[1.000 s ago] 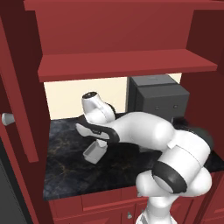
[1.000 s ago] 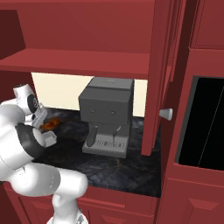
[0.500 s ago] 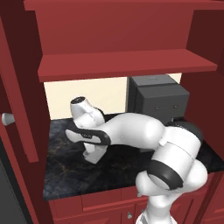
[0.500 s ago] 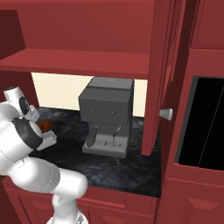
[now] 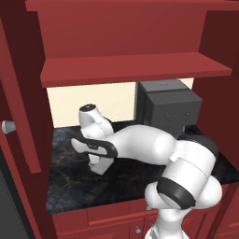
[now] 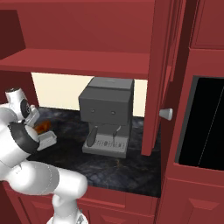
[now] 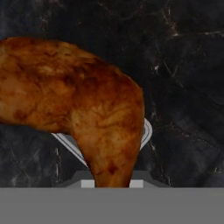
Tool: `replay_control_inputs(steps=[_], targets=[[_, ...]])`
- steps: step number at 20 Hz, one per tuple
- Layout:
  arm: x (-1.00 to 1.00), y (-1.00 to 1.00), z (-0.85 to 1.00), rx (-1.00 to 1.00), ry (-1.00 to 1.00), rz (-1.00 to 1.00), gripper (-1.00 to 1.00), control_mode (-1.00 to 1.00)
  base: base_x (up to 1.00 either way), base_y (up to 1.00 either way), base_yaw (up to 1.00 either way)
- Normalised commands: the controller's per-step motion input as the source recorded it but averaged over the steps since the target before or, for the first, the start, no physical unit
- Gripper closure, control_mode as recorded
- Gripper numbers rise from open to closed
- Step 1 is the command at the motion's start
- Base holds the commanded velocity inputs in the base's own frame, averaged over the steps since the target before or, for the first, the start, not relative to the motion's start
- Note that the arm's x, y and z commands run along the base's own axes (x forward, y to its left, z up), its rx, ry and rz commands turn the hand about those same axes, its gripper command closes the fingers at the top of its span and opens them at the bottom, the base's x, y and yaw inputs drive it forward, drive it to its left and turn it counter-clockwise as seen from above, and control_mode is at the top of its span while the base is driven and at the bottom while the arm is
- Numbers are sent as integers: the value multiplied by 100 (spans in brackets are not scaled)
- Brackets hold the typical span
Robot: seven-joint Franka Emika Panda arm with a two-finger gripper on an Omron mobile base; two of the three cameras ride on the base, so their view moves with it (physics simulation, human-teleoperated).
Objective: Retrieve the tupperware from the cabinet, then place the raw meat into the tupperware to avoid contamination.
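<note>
We record a dark marble counter (image 6: 131,168) under the red cabinet (image 6: 87,39). A grey boxy machine (image 6: 107,116) stands at centre. At left, orange raw meat (image 6: 42,127) shows just beside a pale tupperware (image 6: 47,139).

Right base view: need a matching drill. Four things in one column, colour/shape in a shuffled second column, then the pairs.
Things:
1. raw meat
2. tupperware
3. coffee machine
4. door knob

Looks:
A. dark grey, boxy
B. silver, round
C. orange-brown, lumpy
D. pale grey-white, shallow tub

Pairs: 1-C, 2-D, 3-A, 4-B
</note>
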Motion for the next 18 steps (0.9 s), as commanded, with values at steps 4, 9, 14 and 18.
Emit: replay_control_inputs(steps=[4, 9, 14, 18], targets=[[-8, -3, -18, 21, -2, 0, 100, -100, 0, 0, 0], [-2, 0, -21, 22, 0, 0, 100, -100, 0, 0, 0], [0, 0, -18, 22, 0, 0, 100, -100, 0, 0, 0], [0, 0, -18, 19, 0, 0, 100, -100, 0, 0, 0]])
